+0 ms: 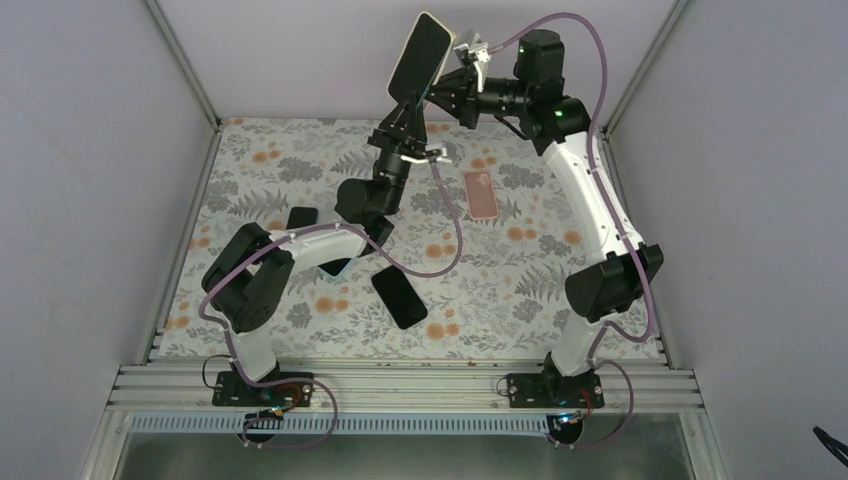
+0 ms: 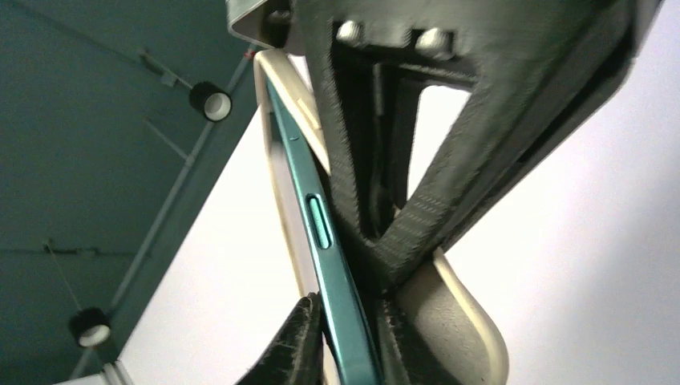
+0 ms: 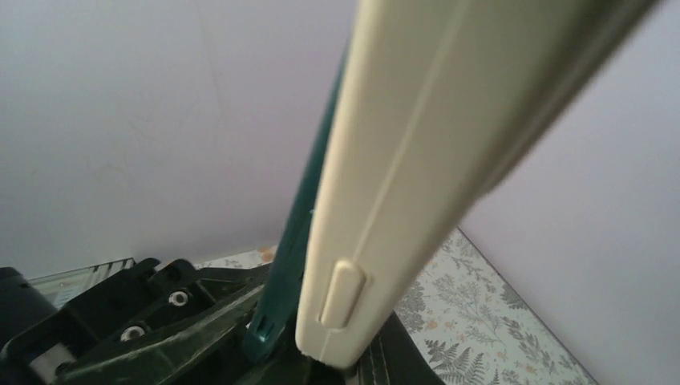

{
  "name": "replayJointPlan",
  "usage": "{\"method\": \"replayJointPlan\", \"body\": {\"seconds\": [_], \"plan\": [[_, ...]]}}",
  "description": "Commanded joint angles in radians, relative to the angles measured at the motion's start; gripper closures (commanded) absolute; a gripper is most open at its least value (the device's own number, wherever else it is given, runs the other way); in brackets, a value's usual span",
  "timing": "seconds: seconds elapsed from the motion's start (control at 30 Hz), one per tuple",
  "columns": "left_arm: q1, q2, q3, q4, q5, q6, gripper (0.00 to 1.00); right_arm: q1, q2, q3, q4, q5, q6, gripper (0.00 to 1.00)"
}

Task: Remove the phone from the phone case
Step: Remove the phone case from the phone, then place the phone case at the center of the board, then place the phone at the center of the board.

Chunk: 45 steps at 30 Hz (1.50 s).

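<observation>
1. Top external: the phone case [image 1: 420, 55] is held in the air over the far edge of the table [image 1: 520, 300], between the two arms and well clear of the cloth.
2. Its long axis runs lower-left to upper-right in that view, steeply tilted. The lower end is at the grippers and the upper end is toward the back wall. The open front faces the camera.
3. The case is matte cream with rounded corners and a moulded button bump on its side rail.
4. The phone [image 2: 325, 233] shows edge-on, with a teal frame and one long side button. It lies parallel to the case.
5. Left wrist: the case rim bows away from the teal edge on one side, with a gap between them. The phone is only partly seated.
6. The left gripper [image 1: 406, 112] comes in from below. Its fingers are pinched on the lower end of the phone's teal edge. I cannot tell whether a sliver of case lip is caught too.
7. The right gripper [image 1: 447, 88] comes in from the right, with its fingers pressed almost together on the case edge.
8. On the cloth are a pink phone-shaped item [image 1: 481, 193] and a black handset [image 1: 400, 297], well apart.
</observation>
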Motion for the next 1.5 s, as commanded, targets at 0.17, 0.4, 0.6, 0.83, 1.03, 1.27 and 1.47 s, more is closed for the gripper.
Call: {"method": "replayJointPlan", "body": {"seconds": [0.17,0.4,0.6,0.83,1.03,1.27,1.47], "plan": [[0.114,-0.14,0.051,0.166,-0.218,-0.046,0.98,-0.074,-0.016,0.041,-0.354,-0.075,-0.144,0.97],[0.107,-0.238,-0.033,0.072,-0.202,-0.116,0.98,-0.101,-0.014,-0.019,-0.325,0.39,-0.254,0.97],[0.122,-0.368,-0.236,-0.109,-0.124,0.007,0.98,-0.159,-0.003,-0.213,-0.273,0.87,-0.433,0.97],[0.314,-0.55,-0.477,-0.387,-0.076,0.071,0.98,-0.37,0.002,-0.331,-0.346,0.831,-0.498,0.97],[0.583,-0.587,-0.568,-0.673,-0.105,-0.019,0.98,-0.469,0.099,-0.372,-0.539,0.683,-0.541,0.97],[0.679,-0.606,-0.785,-0.76,-0.105,0.039,0.98,-0.551,0.167,-0.474,-0.551,0.653,-0.556,0.97],[0.717,-0.572,-0.87,-0.839,-0.115,0.032,0.98,-0.606,0.209,-0.523,-0.522,0.657,-0.568,0.97]]}}
